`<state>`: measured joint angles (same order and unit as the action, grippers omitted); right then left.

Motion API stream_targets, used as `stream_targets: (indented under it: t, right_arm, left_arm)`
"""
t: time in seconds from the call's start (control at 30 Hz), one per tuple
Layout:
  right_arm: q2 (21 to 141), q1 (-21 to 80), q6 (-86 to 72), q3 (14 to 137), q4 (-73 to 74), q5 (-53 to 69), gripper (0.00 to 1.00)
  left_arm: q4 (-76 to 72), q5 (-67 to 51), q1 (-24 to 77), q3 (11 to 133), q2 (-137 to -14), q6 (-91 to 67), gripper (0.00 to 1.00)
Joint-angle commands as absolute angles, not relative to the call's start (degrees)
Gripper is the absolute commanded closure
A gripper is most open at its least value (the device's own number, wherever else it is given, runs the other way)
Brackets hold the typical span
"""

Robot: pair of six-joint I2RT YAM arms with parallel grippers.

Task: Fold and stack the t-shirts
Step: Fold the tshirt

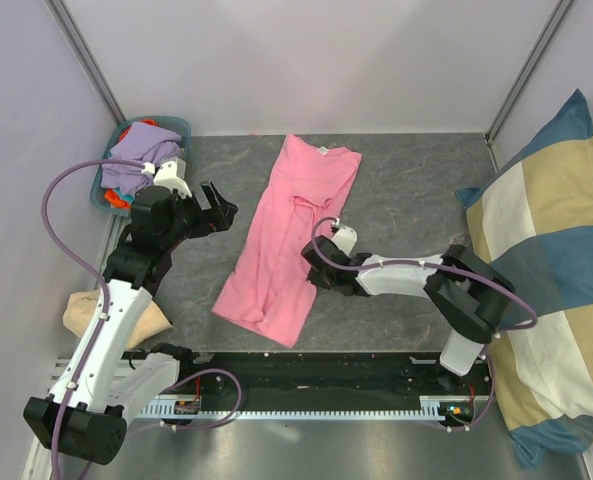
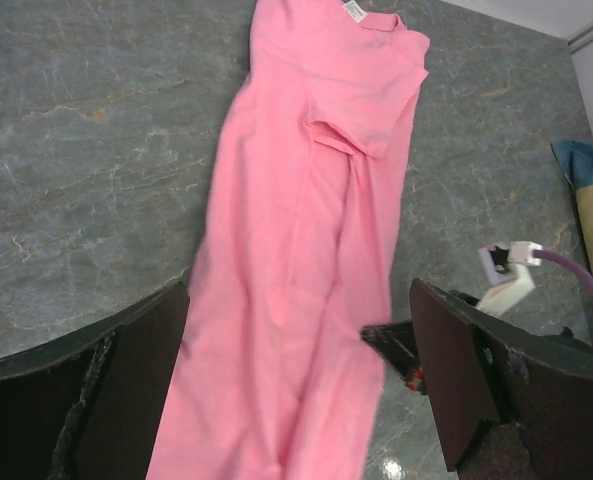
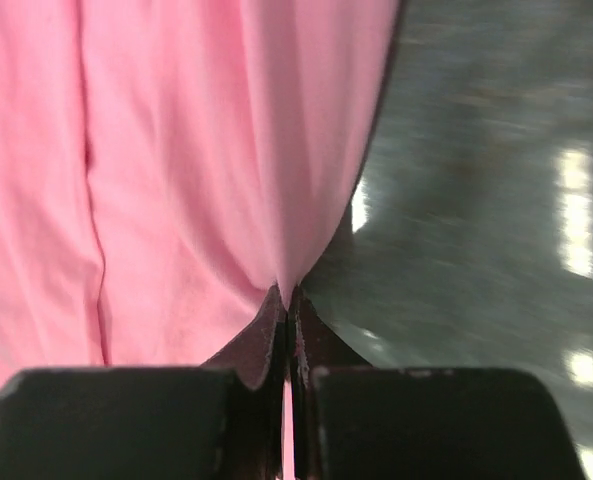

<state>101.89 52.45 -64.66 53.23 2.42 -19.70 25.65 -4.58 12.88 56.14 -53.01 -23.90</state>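
A bright pink t-shirt lies lengthwise on the grey table, folded narrow, collar and white neck label at the far end. My right gripper is shut on the pink t-shirt's right edge near the hem; in the right wrist view the fabric is pinched between the closed fingertips. My left gripper hovers open to the left of the shirt; its wide-apart fingers frame the pink t-shirt below. More t-shirts, lavender and orange, fill a teal basket.
The teal basket sits at the far left corner. A blue-and-cream checked cushion leans along the right side. A tan cloth lies by the left arm's base. Grey walls enclose the table.
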Motion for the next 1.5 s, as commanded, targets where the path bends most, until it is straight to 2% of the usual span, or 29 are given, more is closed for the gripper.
stream_targets:
  t: [0.0, 0.3, 0.37, 0.4, 0.43, 0.53, 0.63, 0.8, 1.0, 1.3, 1.47]
  right_arm:
    - [94.67, 50.9, -62.58, 48.53, 19.85, -26.54, 0.97]
    - [83.86, 44.04, -55.12, 45.88, 33.22, -31.81, 0.93]
    - [81.84, 42.81, -54.06, 45.62, 33.58, -31.64, 0.87]
    - [81.39, 42.28, -53.7, 45.7, 33.66, -31.47, 0.82]
    - [80.26, 42.19, -53.09, 45.88, 33.66, -31.29, 0.69]
    - [77.8, 42.19, -52.56, 46.41, 33.31, -29.62, 0.4]
    - [73.85, 42.19, -52.3, 46.23, 32.79, -28.66, 0.34]
    - [67.25, 42.27, -51.15, 44.83, 31.29, -28.04, 0.31]
    - [63.99, 42.19, -51.85, 43.07, 31.2, -27.07, 0.3]
    - [62.93, 42.28, -52.73, 41.13, 30.5, -25.4, 0.28]
    - [62.05, 42.19, -52.47, 40.61, 30.93, -25.58, 0.28]
  left_arm:
    - [25.93, -5.54, 13.09, 54.93, -51.33, -22.06, 0.0]
    - [27.94, -6.94, 13.1, 52.47, -48.69, -22.15, 0.0]
    - [28.21, -7.38, 13.1, 51.33, -47.73, -22.59, 0.0]
    - [28.47, -8.43, 13.1, 50.81, -47.38, -23.28, 0.0]
    - [28.74, -9.13, 13.01, 49.67, -47.03, -23.81, 0.0]
    - [29.44, -12.39, 13.71, 45.8, -44.48, -25.92, 0.0]
    - [30.14, -12.48, 16.78, 41.06, -39.91, -27.51, 0.0]
    - [30.15, -12.04, 24.59, 33.16, -33.06, -34.44, 0.01]
    - [26.72, -3.53, 39.27, 28.04, -34.62, -44.29, 0.03]
    - [19.8, 12.47, 58.08, 25.49, -47.36, -52.73, 0.06]
    - [15.91, 16.34, 64.51, 26.01, -57.02, -56.07, 0.15]
